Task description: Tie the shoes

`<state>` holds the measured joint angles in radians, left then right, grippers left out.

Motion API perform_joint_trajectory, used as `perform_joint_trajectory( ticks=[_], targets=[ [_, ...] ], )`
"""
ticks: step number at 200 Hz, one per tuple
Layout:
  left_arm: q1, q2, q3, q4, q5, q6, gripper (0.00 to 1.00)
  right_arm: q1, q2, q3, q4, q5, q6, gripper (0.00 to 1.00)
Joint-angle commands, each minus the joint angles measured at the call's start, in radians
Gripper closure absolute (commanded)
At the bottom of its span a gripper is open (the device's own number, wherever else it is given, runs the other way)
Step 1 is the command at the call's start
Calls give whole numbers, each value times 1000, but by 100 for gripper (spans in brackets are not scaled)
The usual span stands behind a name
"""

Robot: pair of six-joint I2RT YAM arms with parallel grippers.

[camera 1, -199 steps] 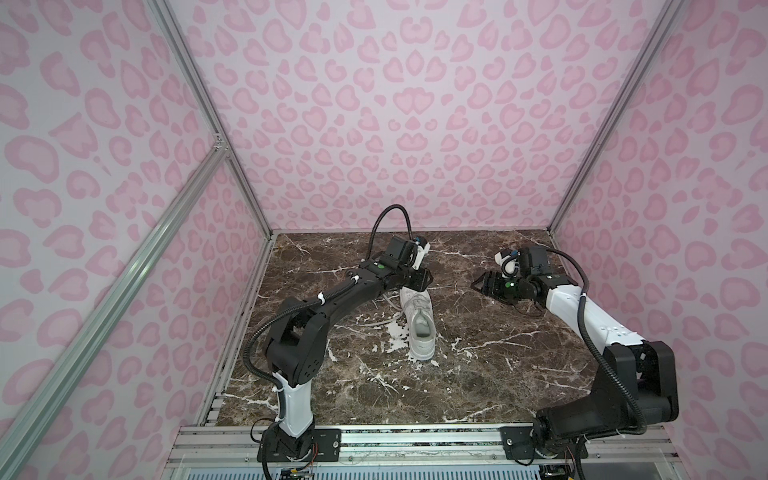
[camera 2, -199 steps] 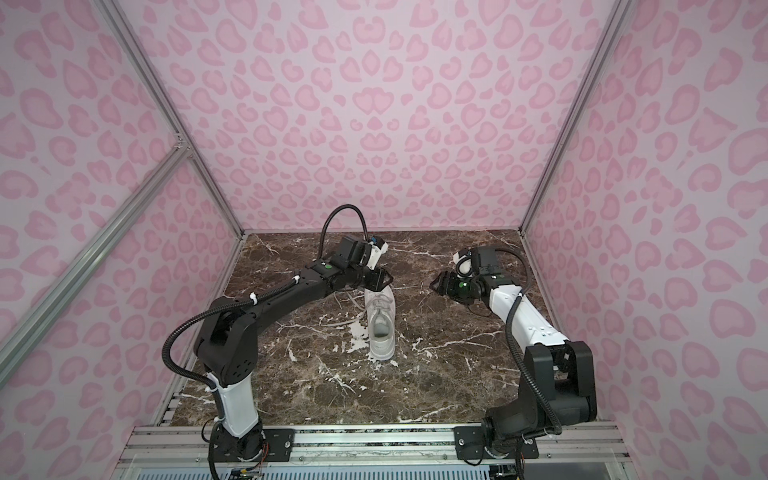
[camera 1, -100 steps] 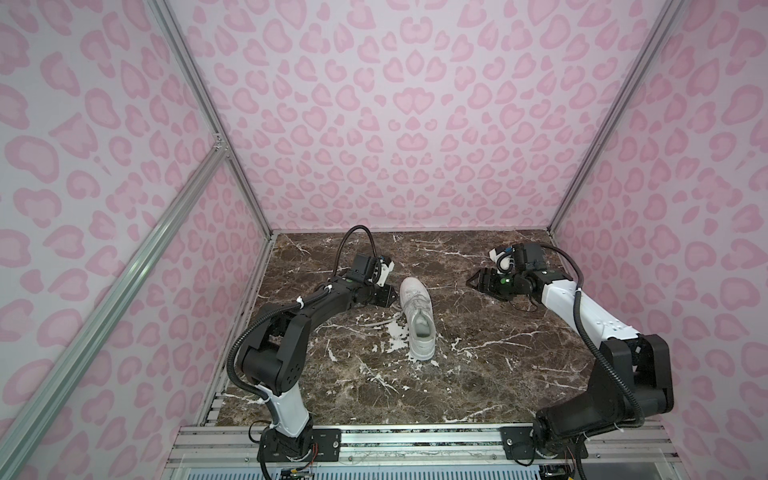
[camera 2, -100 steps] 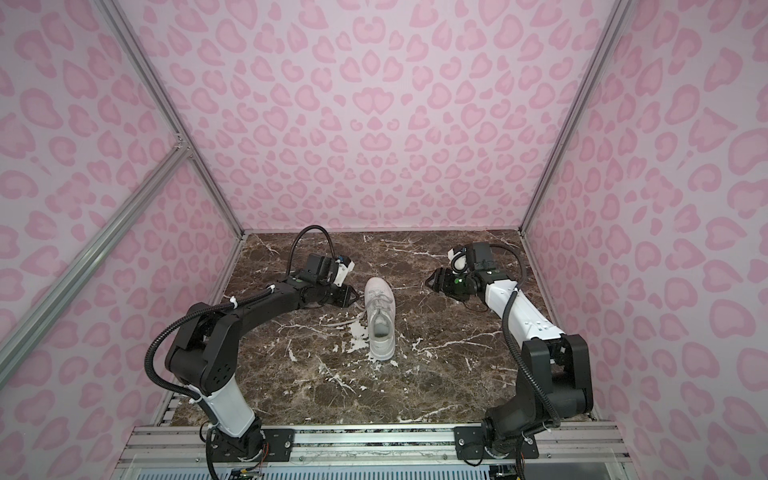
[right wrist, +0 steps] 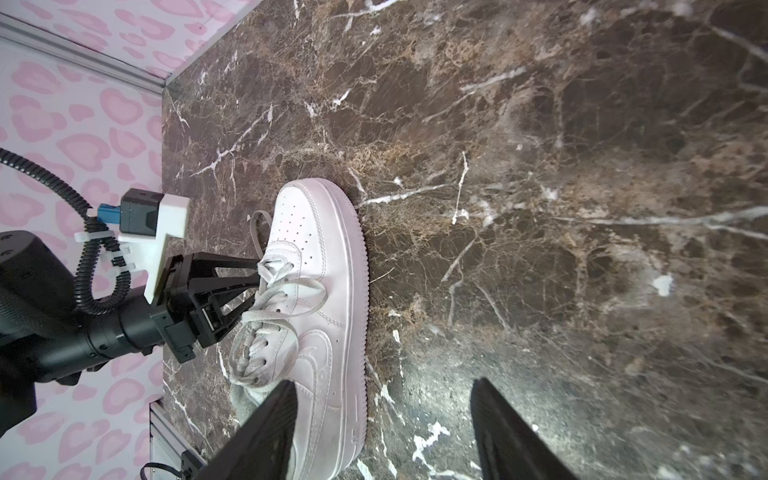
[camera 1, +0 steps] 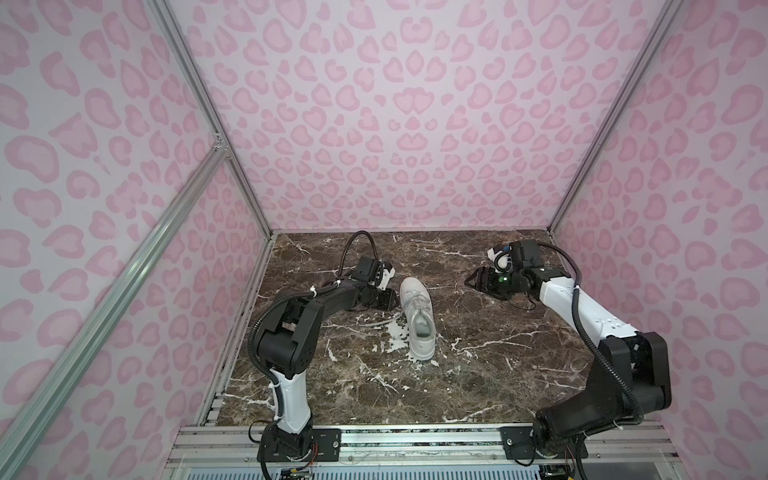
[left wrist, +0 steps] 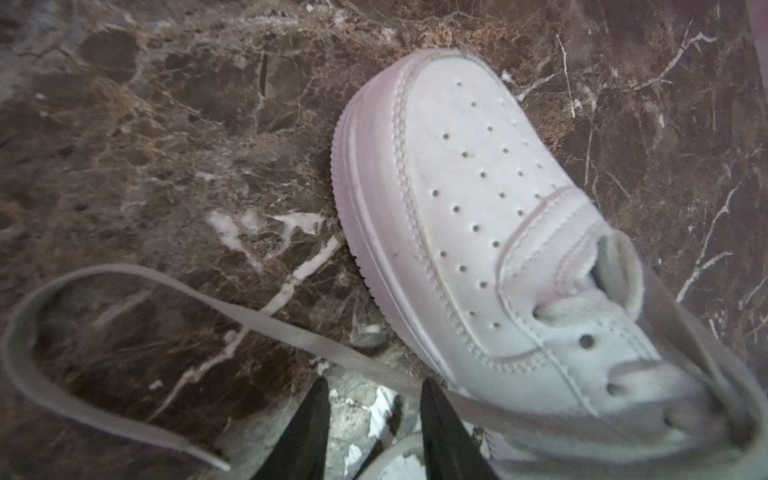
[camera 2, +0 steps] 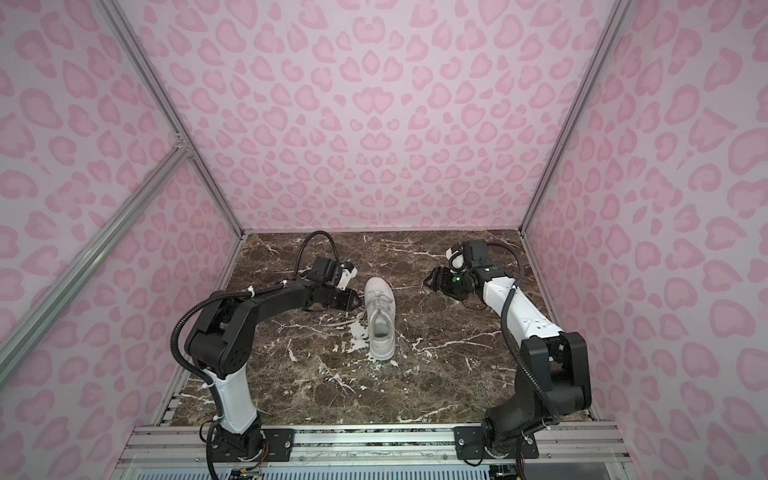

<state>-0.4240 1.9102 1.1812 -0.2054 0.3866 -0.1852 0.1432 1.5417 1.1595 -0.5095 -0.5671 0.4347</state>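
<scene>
white leather covers the sneaker (camera 1: 419, 324), which stands on its sole near the middle of the brown marble table (camera 1: 478, 365), toe toward the pink patterned back wall (camera 1: 395, 124) and heel toward the arm bases. both top views show the sneaker (camera 2: 380, 324) alone on the slab. the left gripper (camera 1: 390, 299) sits low, just beside the shoe's left flank at the eyelets. in the right wrist view the left gripper (right wrist: 254, 286) has its tips at the shoe's far side, beside the laces. its two black fingers (left wrist: 307, 432) stand parted in the left wrist view, with marble showing through the gap, so nothing is pinched flat between them. whether a tip touches a lace i cannot tell. one loose lace (left wrist: 124, 274) runs from the shoe across the front of those tips. it swings out in a wide loop over the stone and ends on the marble. in a top view the same loose lace (camera 2: 340, 322) trails off the sneaker's left side. the right gripper (camera 1: 471, 282) hangs well apart from the shoe on the right of the table, pointing toward it. the right gripper (right wrist: 384, 384) has its jaws spread wide and holds nothing.
</scene>
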Motion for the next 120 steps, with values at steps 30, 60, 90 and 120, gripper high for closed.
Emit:
perform_joint_trajectory(
  ticks=[30,60,90,120],
  targets=[
    [-28,-9,-22,31,-29,44,60,4,9,10,-13,9,0,32],
    [-32,10,-2,8,-32,53,58,3,3,11,-27,12,-10,32],
    [-34,12,-13,47,26,13,55,2,-6,1,-27,13,-11,32],
    [-35,-16,-49,114,44,-25,55,3,-11,2,-30,14,-11,32]
  ],
)
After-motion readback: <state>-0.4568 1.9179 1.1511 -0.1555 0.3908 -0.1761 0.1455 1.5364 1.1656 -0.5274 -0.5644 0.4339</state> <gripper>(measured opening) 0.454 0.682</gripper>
